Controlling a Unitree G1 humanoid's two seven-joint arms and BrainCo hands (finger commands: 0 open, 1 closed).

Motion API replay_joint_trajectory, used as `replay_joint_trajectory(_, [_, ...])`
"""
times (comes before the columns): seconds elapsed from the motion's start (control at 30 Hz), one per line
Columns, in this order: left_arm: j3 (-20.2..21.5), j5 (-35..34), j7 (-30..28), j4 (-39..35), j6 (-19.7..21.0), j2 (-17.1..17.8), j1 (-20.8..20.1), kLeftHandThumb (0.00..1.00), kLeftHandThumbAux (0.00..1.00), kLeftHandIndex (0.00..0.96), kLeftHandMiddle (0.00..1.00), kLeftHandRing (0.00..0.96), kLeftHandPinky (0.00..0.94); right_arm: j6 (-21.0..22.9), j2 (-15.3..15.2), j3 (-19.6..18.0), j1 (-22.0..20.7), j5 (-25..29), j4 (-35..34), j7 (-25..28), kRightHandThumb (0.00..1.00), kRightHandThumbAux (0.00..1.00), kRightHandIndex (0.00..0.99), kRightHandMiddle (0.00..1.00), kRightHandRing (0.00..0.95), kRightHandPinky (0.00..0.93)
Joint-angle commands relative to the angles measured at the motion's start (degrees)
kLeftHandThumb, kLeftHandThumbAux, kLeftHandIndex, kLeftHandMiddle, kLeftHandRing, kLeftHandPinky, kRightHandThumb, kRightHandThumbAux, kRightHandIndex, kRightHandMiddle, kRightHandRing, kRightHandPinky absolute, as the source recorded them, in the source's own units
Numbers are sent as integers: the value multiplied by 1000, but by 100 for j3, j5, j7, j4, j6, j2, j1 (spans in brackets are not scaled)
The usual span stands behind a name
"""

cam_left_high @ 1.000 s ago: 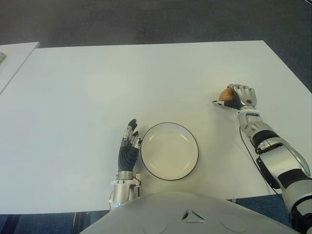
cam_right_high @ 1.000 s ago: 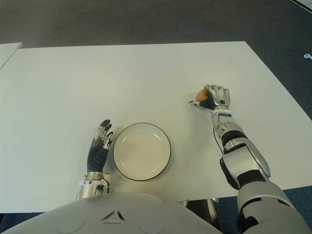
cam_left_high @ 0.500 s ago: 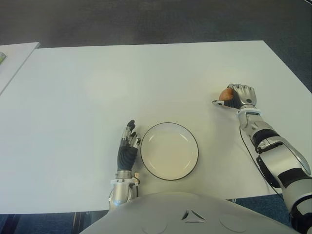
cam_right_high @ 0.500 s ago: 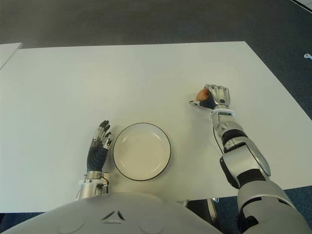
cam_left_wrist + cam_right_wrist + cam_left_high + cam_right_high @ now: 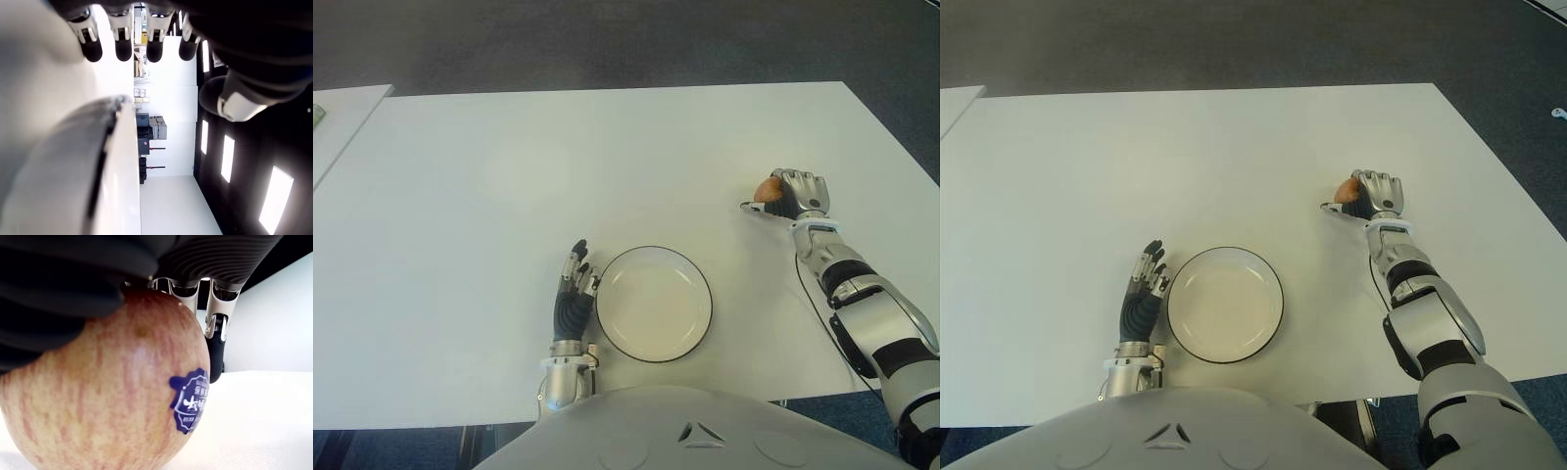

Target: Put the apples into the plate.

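A white plate [image 5: 653, 303] with a dark rim sits on the white table [image 5: 509, 196] near the front edge, with nothing in it. My right hand [image 5: 791, 193] is at the table's right side, its fingers curled over a red-yellow apple [image 5: 766, 188]. The right wrist view shows that apple [image 5: 107, 387] close up, with a blue sticker, pressed against my palm. My left hand [image 5: 574, 294] shows just left of the plate, fingers straight and holding nothing. In the left wrist view the plate's rim [image 5: 73, 147] lies beside the fingers [image 5: 123, 45].
A second white table's corner [image 5: 337, 113] shows at the far left, separated by a narrow gap. Dark carpet lies beyond the table's far edge.
The left hand has shifted slightly nearer the plate. The right hand and the apple stay where they were.
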Motion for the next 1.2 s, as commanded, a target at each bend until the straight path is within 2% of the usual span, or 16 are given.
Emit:
replay_joint_trajectory(0.03, [-36,-32,-8,23,-42,-32,66,38,484,0,4,0,7,18,-191,30,314,4,248,248,950,659,408,463,546,673])
replay_joint_trajectory(0.17, [-108,29,5,-84,-11,-57,124,30,493,1,5,0,16,-128,-385,-77,34,68,139,282,947,662,385,480,529,684])
replay_joint_trajectory(0.3, [-274,207,99,-318,96,-170,175,20,509,0,6,0,21,-253,-451,-248,-174,200,-140,288,948,660,384,497,521,608])
replay_joint_trajectory(0.37, [-320,266,135,-359,90,-174,180,17,511,0,6,0,18,-301,-462,-453,-119,397,-544,323,949,659,385,503,520,581])
replay_joint_trajectory(0.47, [-374,320,171,-405,76,-161,200,17,506,0,3,0,6,-277,-470,-786,70,703,-1252,466,950,659,385,504,520,645])
replay_joint_trajectory(0.63, [-490,334,130,-534,87,-123,288,16,499,0,0,0,0,-33,-428,-1326,758,1101,-2940,682,950,659,383,500,525,786])
replay_joint_trajectory(0.67, [-508,319,116,-565,91,-119,312,15,501,0,2,0,6,-13,-409,-1408,879,1148,-3192,701,915,665,389,511,637,808])
replay_joint_trajectory(0.73, [-532,269,82,-632,107,-107,358,15,503,0,4,0,12,19,-371,-1527,1124,1191,-3685,723,885,671,395,521,736,827])
replay_joint_trajectory(0.8, [-550,198,38,-717,143,-88,411,13,507,0,8,0,20,89,-317,-1608,1443,1171,-4358,757,870,674,398,527,793,837])
replay_joint_trajectory(0.93, [-562,155,23,-828,212,-70,485,11,509,0,12,0,25,278,-192,-1660,1976,1036,-5566,949,858,676,400,531,844,842])
replay_joint_trajectory(1.03, [-488,240,74,-843,265,-38,501,11,503,0,11,0,26,483,-86,-1609,2490,921,-6779,1334,856,676,400,530,854,837])
replay_joint_trajectory(1.1, [-448,269,95,-808,286,-26,481,10,500,0,11,0,27,528,-68,-1588,2667,886,-7198,1511,856,676,400,530,856,835])
replay_joint_trajectory(1.2, [-266,244,126,-452,255,15,287,8,492,0,10,0,28,371,-139,-1493,2944,862,-7799,1827,855,676,400,529,860,841])
